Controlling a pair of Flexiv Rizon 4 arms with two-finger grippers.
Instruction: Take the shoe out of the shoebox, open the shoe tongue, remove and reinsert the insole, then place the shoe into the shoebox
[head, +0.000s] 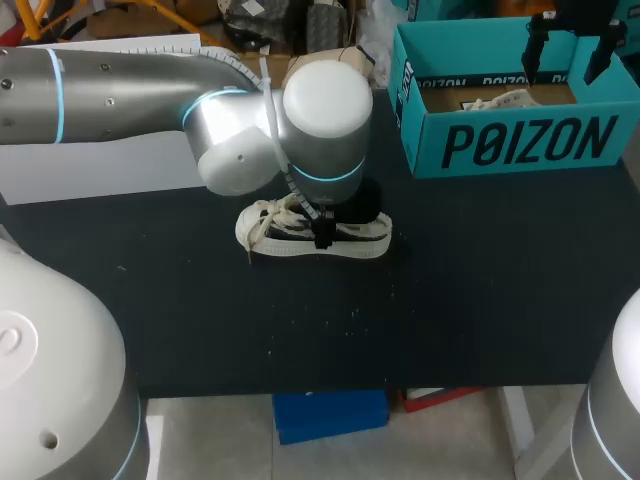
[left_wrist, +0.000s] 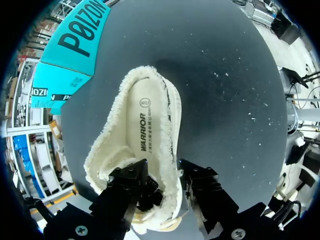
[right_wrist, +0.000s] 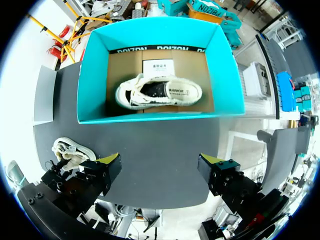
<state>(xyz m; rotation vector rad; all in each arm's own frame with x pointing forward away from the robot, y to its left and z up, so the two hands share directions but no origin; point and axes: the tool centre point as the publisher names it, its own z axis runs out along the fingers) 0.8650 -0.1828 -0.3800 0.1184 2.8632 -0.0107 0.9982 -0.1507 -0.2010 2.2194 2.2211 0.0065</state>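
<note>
the shoebox (head: 520, 145), teal and open, stands at the far right of the dark bench (head: 450, 290). the shoe (head: 285, 228) is out of the shoebox. it sits upright on its sole on the bench, well apart from the shoebox, off its front left corner, with its cream laces (head: 262, 215) at the end farther from the shoebox.

the left arm (head: 150, 90) reaches in over that shoe. the left gripper (left_wrist: 163, 167) comes down at the shoe's lace end, astride one side wall, partly inside the opening and partly outside it. whether it is clamped on the wall cannot be told. in the left wrist view the shoe's fleecy cream collar rings the opening, and the insole (left_wrist: 142, 125) lies flat inside, ahead of the gripper.

the right gripper (right_wrist: 160, 162) hangs above the shoebox, over its front wall. its yellow-tipped fingers (right_wrist: 107, 161) are spread wide apart with nothing between them.

a second shoe (right_wrist: 157, 91) lies inside the shoebox on the brown cardboard floor, opening upward. a white paper slip (right_wrist: 157, 66) lies just behind it, against the shoebox's back wall.
</note>
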